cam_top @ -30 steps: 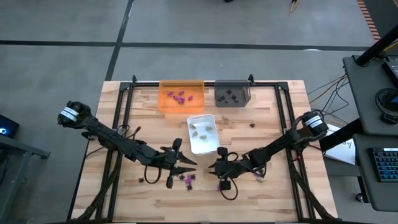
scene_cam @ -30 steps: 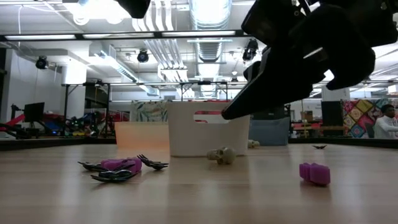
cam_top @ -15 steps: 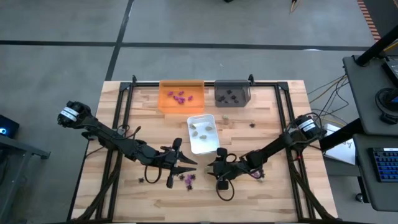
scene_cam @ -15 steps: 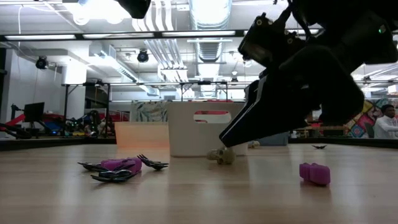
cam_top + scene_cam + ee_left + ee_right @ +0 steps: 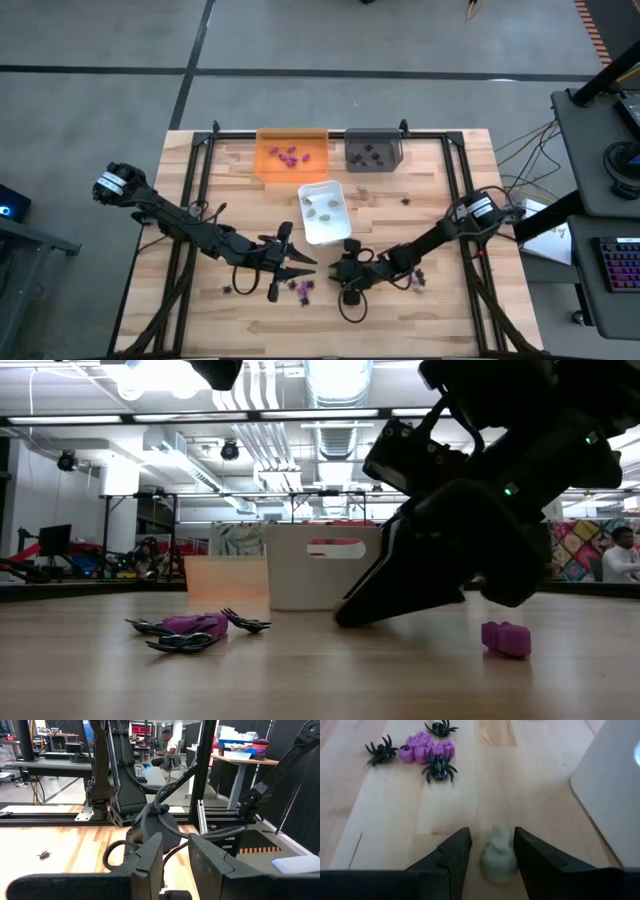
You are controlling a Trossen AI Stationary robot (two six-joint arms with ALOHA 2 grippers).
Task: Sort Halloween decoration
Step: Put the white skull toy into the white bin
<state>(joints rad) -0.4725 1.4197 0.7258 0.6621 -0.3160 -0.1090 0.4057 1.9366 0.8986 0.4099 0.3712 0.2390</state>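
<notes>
The right gripper (image 5: 490,851) straddles a pale beige piece (image 5: 498,857) on the table beside the white tray (image 5: 322,212), jaws spread, apparently untouched; next it should close, while the left gripper (image 5: 300,260) waits part-open, empty.

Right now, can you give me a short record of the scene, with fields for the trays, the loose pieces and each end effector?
orange tray: holds purple pieces
grey tray: holds black pieces
white tray: holds pale pieces
loose cluster: purple pieces and black spiders, on the table
right end effector: low over the table, fingers open on both sides of a pale skull piece, not yet closed on it
left end effector: waits near the table's front, nothing seen between its fingers
</notes>
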